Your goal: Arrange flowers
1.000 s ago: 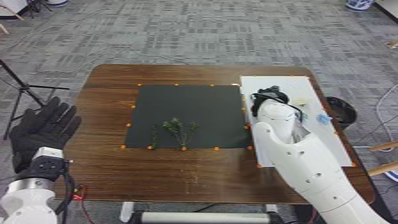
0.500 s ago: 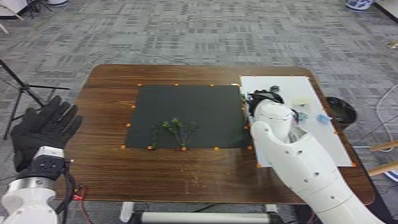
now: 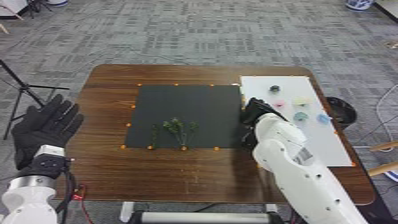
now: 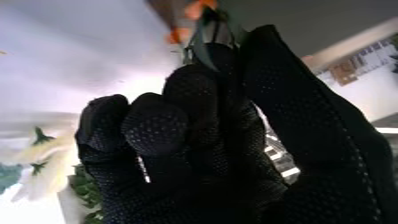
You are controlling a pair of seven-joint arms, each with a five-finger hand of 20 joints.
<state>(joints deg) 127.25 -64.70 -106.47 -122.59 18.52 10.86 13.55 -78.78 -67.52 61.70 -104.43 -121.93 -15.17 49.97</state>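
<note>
Head view: your dark mat (image 3: pixel 182 102) lies flat on the brown wooden counter (image 3: pixel 115 170), matte and smooth; green sprig (image 3: pixel 180 131) rests on the mat's near part, thin branching stems, small leaves; slim stem (image 3: pixel 155 135) just left of it; white board (image 3: pixel 318 150) along the mat's right side, carrying five blooms: dark bloom (image 3: pixel 274 89), pink bloom (image 3: pixel 280 104), pale yellow bloom (image 3: pixel 301 101), teal bloom (image 3: pixel 300 117), blue bloom (image 3: pixel 323 118); all look small, rounded, soft; your right hand (image 3: pixel 257 111) is over the mat's right edge; your left hand (image 3: pixel 49 125) is left of the mat, palm down, fingers straight and a bit apart, nothing in it.

Right wrist view: your right hand is nearly closed, thumb against the fingers, pinching a leafy stem (image 4: pixel 201 50) near the tips; narrow green leaves poke out past the glove; black fabric is dimpled, should grip fine; the stem looks very light, bendy, maybe slick if plastic, so hold by the stem, not the leaves; squeezing hard could crease it or roll it in the pinch; next, likely lower it onto the mat beside the sprig; pale petals near the hand look broad, thin, floppy; lift blooms by the green base, petals would probably crush.
</note>
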